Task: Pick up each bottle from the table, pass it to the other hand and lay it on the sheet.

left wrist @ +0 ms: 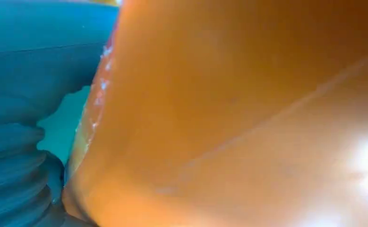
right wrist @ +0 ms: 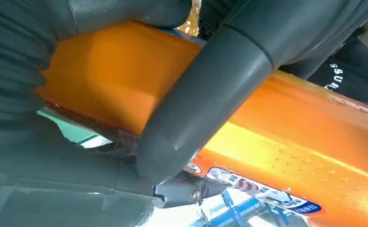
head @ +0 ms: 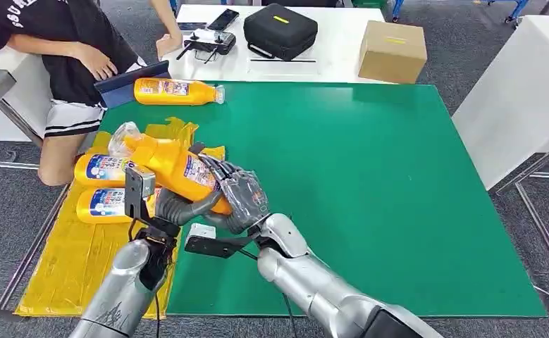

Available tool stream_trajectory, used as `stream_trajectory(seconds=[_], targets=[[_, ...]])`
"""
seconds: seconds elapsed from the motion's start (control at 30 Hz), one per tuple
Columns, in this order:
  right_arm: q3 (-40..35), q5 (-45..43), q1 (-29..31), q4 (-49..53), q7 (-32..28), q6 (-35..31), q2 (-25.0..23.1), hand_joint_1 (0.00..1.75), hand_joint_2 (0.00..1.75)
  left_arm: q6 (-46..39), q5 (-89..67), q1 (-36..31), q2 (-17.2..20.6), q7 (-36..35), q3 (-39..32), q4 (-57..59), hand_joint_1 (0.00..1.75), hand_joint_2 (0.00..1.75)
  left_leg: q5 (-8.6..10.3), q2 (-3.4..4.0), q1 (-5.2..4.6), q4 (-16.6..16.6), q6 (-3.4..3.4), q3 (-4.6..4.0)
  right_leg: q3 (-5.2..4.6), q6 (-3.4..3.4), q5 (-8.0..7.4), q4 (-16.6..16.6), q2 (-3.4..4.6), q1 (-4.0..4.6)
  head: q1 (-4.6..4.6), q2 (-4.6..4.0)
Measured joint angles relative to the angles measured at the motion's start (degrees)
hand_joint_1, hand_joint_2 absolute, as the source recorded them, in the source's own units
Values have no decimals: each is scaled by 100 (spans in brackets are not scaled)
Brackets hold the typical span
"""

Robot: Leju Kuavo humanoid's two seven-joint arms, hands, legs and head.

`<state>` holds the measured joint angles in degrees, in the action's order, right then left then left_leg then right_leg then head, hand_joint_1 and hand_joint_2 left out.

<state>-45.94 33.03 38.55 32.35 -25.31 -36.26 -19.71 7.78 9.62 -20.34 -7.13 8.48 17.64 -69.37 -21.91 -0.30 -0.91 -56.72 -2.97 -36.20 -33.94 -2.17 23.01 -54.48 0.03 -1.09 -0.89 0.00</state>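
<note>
Midway between the hands, the orange bottle [head: 176, 167] hangs tilted over the yellow sheet [head: 67, 271], left hand [head: 176, 208] and right hand [head: 239, 193] both clamped on its body; rigid, smooth, probably slippery plastic, best gripped around its labelled middle.

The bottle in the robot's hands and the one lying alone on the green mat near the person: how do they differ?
The held bottle is off the table, tilted, gripped by the left hand and the right hand; the lone bottle lies flat on the green mat, untouched. The held one hangs over the yellow sheet; the lone one lies off it. The held one's cap points toward the far left, the lone one's toward the right. Both are orange with blue-and-white labels.
</note>
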Motion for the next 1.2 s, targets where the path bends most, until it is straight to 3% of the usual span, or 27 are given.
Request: stream_trajectory(seconds=[1.2], targets=[[420, 347, -354, -299, 103, -66, 179, 175, 175, -72, 59, -118, 0, 2, -214, -48, 0, 175, 1, 2, 0, 0, 0, -3, -2, -1, -1, -1, 1, 0, 7, 0]])
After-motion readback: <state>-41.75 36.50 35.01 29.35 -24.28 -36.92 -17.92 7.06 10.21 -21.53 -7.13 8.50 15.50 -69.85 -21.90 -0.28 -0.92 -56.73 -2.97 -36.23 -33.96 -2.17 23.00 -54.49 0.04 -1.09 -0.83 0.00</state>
